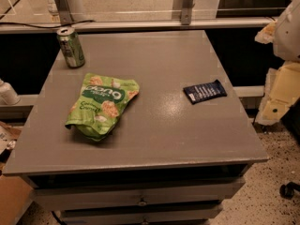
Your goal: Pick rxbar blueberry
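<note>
The rxbar blueberry (204, 91) is a small flat dark navy wrapper with white text. It lies flat on the grey table top (164, 125), right of centre and near the right edge. My arm and gripper (280, 95) show as pale cream and white parts at the right edge of the view. They are beyond the table's right side, to the right of the bar and apart from it. The gripper holds nothing that I can see.
A large green snack bag (102, 104) lies left of centre on the table. A green drink can (71, 47) stands upright at the back left corner. Drawers (140, 198) sit below the table's front edge. A rail (140, 25) runs behind the table.
</note>
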`<state>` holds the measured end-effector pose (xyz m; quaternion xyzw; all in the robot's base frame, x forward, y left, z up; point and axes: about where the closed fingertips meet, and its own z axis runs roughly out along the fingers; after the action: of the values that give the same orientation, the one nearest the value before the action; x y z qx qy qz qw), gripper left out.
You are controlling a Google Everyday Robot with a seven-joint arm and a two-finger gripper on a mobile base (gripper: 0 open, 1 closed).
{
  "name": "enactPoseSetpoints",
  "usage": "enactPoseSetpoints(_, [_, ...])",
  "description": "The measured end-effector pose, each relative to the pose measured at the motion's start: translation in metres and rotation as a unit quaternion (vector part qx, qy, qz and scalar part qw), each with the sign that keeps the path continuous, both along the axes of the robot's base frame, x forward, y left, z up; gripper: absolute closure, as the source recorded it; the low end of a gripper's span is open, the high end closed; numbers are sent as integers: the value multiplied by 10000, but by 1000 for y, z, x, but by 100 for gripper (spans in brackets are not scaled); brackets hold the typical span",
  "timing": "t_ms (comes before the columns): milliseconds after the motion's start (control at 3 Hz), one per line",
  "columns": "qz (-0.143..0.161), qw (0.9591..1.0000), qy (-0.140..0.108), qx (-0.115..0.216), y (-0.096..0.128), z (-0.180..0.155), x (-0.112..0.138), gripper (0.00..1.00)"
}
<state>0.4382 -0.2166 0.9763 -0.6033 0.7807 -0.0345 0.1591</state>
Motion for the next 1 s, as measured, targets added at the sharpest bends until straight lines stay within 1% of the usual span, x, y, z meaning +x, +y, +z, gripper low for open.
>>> enactPoseSetpoints(333, [0,10000,-1,0,0,0,0,0])
enactPoseSetpoints(667, [143,9999,-61,59,15,-10,18,0])
enactPoseSetpoints(1000, [408,9987,-141,265,32,-29,44,0])
